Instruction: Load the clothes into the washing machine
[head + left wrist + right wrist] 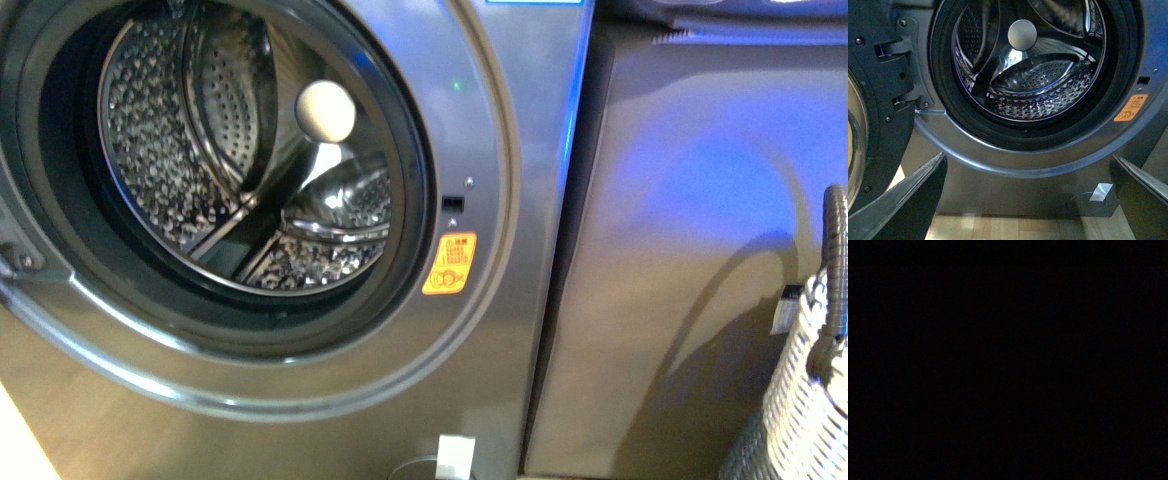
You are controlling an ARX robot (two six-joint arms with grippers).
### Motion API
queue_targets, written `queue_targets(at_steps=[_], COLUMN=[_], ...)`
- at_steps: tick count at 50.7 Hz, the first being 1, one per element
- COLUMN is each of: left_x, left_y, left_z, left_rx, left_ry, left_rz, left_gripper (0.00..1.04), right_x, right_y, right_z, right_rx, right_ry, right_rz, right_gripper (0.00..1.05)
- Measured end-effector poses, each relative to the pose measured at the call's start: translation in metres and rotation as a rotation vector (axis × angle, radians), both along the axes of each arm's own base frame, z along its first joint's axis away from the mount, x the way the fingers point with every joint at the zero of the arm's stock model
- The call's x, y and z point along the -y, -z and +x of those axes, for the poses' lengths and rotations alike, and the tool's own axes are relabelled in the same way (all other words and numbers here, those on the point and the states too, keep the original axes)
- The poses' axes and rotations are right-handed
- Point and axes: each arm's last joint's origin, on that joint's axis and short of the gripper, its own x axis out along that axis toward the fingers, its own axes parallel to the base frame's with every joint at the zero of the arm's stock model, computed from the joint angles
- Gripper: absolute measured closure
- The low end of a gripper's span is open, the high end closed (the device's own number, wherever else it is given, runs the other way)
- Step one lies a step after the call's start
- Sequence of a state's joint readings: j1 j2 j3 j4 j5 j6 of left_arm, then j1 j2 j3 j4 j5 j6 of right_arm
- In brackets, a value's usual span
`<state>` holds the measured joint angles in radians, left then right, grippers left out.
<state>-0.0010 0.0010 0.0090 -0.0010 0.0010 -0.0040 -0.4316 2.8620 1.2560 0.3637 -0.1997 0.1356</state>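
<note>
The silver-grey washing machine (505, 150) fills the left of the front view. Its porthole is open and the perforated steel drum (190, 150) shows no clothes in it. A yellow warning sticker (450, 263) sits right of the porthole. In the left wrist view the drum (1038, 95) is straight ahead and the open door (868, 100) hangs at one side. My left gripper (1030, 200) is open and empty, its dark fingers (903, 200) spread wide below the porthole rim. The clothes are out of view. The right wrist view is dark.
A plain taupe cabinet (690, 260) stands right of the machine. A woven wicker basket (810, 390) is at the lower right of the front view. Wooden floor (1013, 227) lies below the machine, by a round cover with a white tag (1100, 192).
</note>
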Motion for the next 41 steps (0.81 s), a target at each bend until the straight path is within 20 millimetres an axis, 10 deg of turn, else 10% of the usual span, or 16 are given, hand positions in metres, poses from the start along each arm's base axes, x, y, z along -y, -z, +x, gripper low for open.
queue_targets(at_steps=[30, 41], left_x=[0.0, 0.0], left_y=[0.0, 0.0], left_z=[0.0, 0.0], left_rx=[0.0, 0.0], left_ry=[0.0, 0.0], left_rz=[0.0, 0.0], left_gripper=[0.07, 0.07], right_x=[0.003, 0.007], right_y=[0.012, 0.012], right_z=[-0.003, -0.008], right_rx=[-0.006, -0.008], right_ry=[0.014, 0.039], right_rz=[-0.008, -0.032], right_gripper=[0.08, 0.43])
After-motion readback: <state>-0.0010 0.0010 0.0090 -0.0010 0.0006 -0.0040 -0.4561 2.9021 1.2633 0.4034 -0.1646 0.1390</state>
